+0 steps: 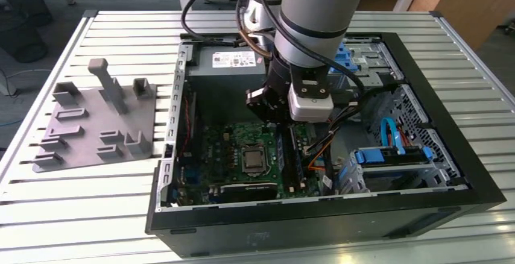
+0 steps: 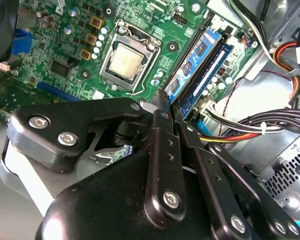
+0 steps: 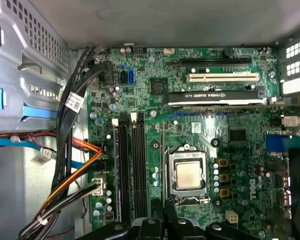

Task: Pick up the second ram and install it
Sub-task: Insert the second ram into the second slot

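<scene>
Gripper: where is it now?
In the second wrist view, the gripper sits over the motherboard, at the end of two blue memory sticks, beside the processor socket.

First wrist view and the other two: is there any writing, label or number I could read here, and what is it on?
No text here can be quoted with confidence.
Pale label on the power supply: print too small to read.
White tag on the cables: too small to read.
Pale lettering along the graphics card: not clear enough to quote.
Blue stickers on the memory sticks: too small to read.
</scene>
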You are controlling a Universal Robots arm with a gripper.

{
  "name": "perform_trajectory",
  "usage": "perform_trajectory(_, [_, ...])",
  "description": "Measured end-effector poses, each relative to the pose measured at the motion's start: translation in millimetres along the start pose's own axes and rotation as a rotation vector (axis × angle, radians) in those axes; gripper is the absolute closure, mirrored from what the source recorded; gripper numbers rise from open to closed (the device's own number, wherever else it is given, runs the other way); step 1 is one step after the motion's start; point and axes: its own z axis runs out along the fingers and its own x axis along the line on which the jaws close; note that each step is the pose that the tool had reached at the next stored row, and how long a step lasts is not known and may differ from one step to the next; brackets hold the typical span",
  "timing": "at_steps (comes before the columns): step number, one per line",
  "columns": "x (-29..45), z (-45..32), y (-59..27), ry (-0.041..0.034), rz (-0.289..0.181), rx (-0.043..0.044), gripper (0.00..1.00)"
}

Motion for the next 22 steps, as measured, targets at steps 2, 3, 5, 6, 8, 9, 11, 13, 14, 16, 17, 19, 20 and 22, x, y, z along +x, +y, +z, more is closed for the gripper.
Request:
perform_trajectory(2, [0.0,0.0,0.0,0.0000,0.000,0.0001,0.86])
perform_trajectory(3, [0.0,0.1,0.0,0.0000,0.000,0.0002,0.86])
perform_trajectory(5, [0.0,0.0,0.0,-0.0001,0.000,0.0000,0.86])
perform_trajectory(6, [0.0,0.1,0.0,0.0000,0.000,-0.0010,0.86])
perform_trajectory(8, [0.4,0.3,0.0,0.0003,0.000,-0.0058,0.86])
perform_trajectory(9, [0.7,0.3,0.0,0.0004,0.000,-0.0084,0.86])
perform_trajectory(11, [1.9,0.3,0.0,0.0004,0.001,-0.0107,0.86])
perform_trajectory(13, [3.3,0.3,-0.1,0.0005,0.001,-0.0109,0.86])
perform_trajectory(14, [4.0,0.4,-0.2,0.0005,0.001,-0.0107,0.86])
perform_trajectory(16, [5.0,0.5,-0.2,0.0005,0.001,-0.0109,0.86])
perform_trajectory(17, [5.4,0.8,-0.3,0.0005,0.001,-0.0108,0.86])
perform_trajectory(19, [6.2,1.3,-0.3,0.0005,0.001,-0.0107,0.86])
perform_trajectory(20, [6.6,1.6,-0.3,0.0005,0.001,-0.0107,0.86])
perform_trajectory(22, [7.0,2.2,-0.3,0.0005,0.001,-0.0106,0.86])
